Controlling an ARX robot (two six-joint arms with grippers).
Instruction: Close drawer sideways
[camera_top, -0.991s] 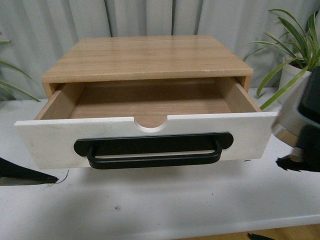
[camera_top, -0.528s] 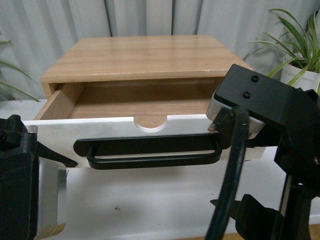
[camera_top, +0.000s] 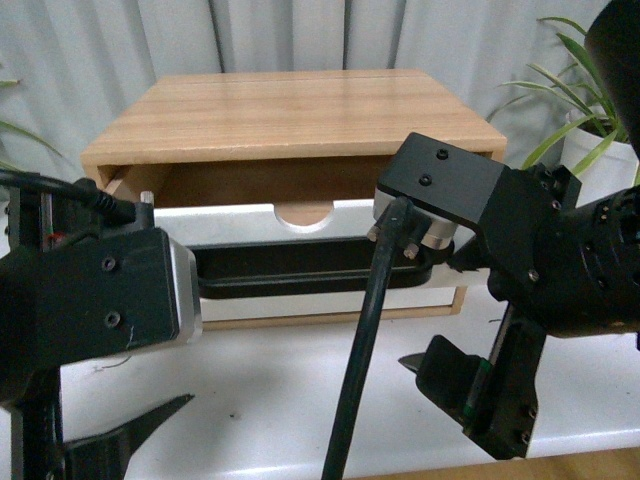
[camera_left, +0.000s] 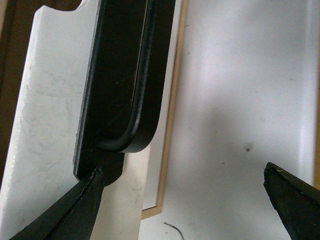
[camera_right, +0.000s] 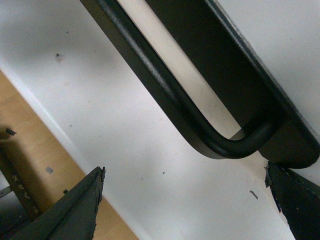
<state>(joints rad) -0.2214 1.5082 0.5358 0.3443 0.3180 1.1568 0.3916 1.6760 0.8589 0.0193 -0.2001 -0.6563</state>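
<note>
The drawer (camera_top: 240, 224) has a white front, a semicircular notch (camera_top: 305, 212) and a long black bar handle (camera_top: 290, 268). It sits about half inside the wooden cabinet (camera_top: 290, 110), with part of its inside showing above the front. My left gripper (camera_left: 182, 172) is open at the handle's left end (camera_left: 130, 75), one fingertip (camera_left: 90, 190) against the white front (camera_left: 45, 125). My right gripper (camera_right: 185, 172) is open at the handle's right end (camera_right: 200, 115), one fingertip (camera_right: 285, 190) by the handle's base plate. Neither holds anything.
The cabinet stands on a white table (camera_top: 280, 390) in front of grey curtains. A potted plant (camera_top: 590, 90) stands at the back right, and leaves show at the left edge. Both black arm bodies (camera_top: 100, 300) (camera_top: 540, 250) fill the foreground. The table's front edge (camera_right: 50, 145) is close.
The drawer has slid back from wide open to about half open. Both arms have come in against the two ends of the drawer front.
</note>
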